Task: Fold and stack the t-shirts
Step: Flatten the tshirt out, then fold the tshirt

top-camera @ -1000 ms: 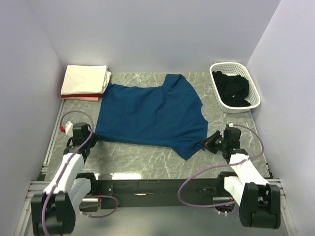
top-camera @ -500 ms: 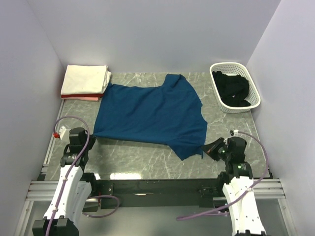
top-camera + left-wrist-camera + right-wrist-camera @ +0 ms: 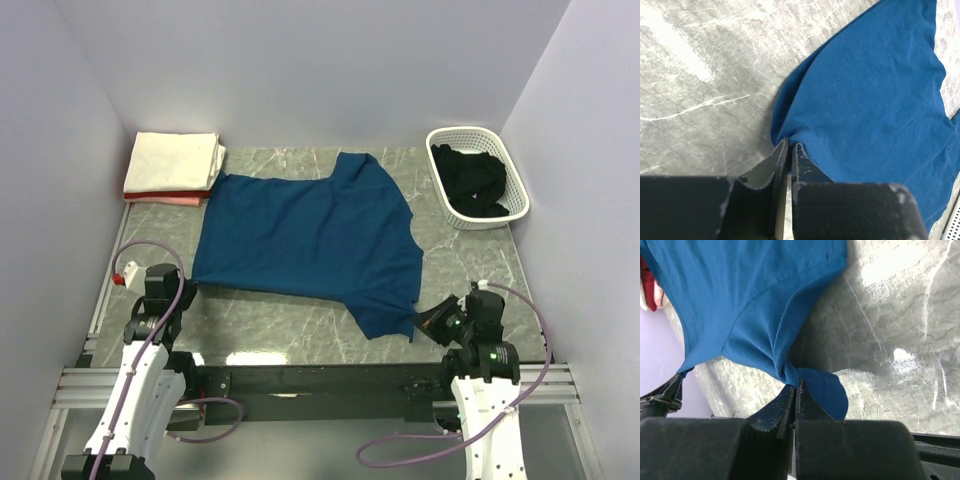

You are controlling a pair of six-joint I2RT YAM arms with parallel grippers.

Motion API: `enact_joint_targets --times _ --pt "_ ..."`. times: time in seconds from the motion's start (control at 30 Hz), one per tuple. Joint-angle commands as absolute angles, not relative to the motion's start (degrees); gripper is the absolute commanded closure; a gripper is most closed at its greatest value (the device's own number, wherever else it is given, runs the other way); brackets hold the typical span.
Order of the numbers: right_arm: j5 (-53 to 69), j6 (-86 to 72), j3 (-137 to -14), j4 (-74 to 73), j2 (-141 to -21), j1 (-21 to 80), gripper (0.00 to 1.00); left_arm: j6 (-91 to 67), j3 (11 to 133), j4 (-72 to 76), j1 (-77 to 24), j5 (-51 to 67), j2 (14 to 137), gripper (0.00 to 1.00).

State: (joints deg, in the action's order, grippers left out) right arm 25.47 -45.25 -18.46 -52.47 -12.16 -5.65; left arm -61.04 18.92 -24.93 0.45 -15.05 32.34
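Observation:
A navy blue t-shirt (image 3: 305, 235) lies spread flat on the marble table, plain side up, no print showing. My left gripper (image 3: 184, 291) is shut on its near left corner; the pinch shows in the left wrist view (image 3: 789, 145). My right gripper (image 3: 420, 320) is shut on its near right corner, bunched at the jaws in the right wrist view (image 3: 796, 384). A cream-white folded shirt (image 3: 175, 160) lies on a pink-red one (image 3: 165, 197) at the far left. A black shirt (image 3: 472, 180) sits in the basket.
A white plastic lattice basket (image 3: 512, 190) stands at the far right by the wall. Lilac walls close in the table on three sides. The black rail with the arm bases (image 3: 320, 385) runs along the near edge.
Both grippers have drawn back toward the near edge, pulling the blue shirt's near corners with them. The shirt has slid a little nearer and its near right corner has stretched out.

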Motion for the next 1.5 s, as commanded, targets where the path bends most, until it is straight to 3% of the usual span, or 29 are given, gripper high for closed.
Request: enact_joint_targets --times 0.0,0.2,0.43,0.73,0.93,1.47 --pt "23.5 -44.3 -21.2 -53.0 -12.7 -5.7 1.0 -61.3 20.6 -23.5 0.4 -17.6 33.0 0.91" --pt "28.0 -44.8 -20.5 -36.1 -24.4 -5.7 1.0 -56.3 26.9 -16.3 -1.8 -17.0 47.6 0.88" --pt "27.4 -45.5 -27.0 -18.7 -49.3 -5.7 1.0 -55.6 37.5 -14.5 -6.3 -21.4 64.1 0.85" --pt "29.3 -48.2 -39.2 -10.6 -71.9 -6.0 1.0 -56.8 46.0 -15.6 -7.0 -23.6 77.2 0.82" --pt "32.1 -49.7 -42.3 -7.1 -79.0 -6.6 1.0 -56.7 48.2 -15.0 -7.0 -23.8 80.0 0.79" --pt "35.6 -48.5 -44.4 -5.9 -82.4 -9.7 1.0 -56.4 52.6 -16.4 -5.8 -25.8 85.8 0.77"
